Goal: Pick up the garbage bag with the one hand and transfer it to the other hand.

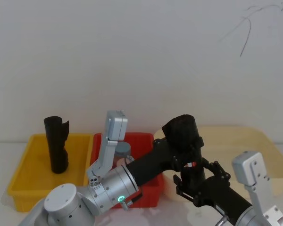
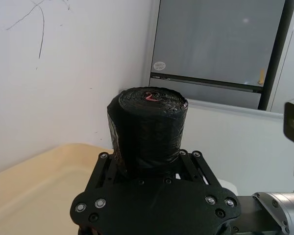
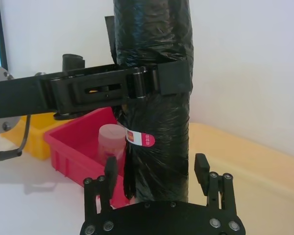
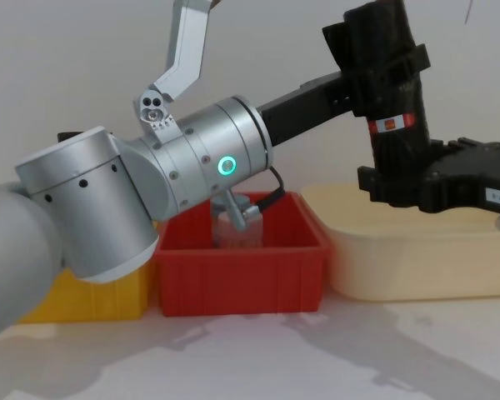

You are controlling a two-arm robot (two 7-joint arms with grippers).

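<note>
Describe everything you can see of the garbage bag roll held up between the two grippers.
The garbage bag is a black, crinkly plastic roll with a white-and-red label, held nearly upright in the air over the beige tub. The left gripper clamps its upper part; the right gripper brackets its lower end, fingers open.

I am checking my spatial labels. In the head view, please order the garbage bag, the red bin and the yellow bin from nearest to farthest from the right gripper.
1. The garbage bag, upright between the open fingers of the right gripper; the left gripper clamps it higher up.
2. The red bin, to the gripper's left, mid-table.
3. The yellow bin, farthest left.
</note>
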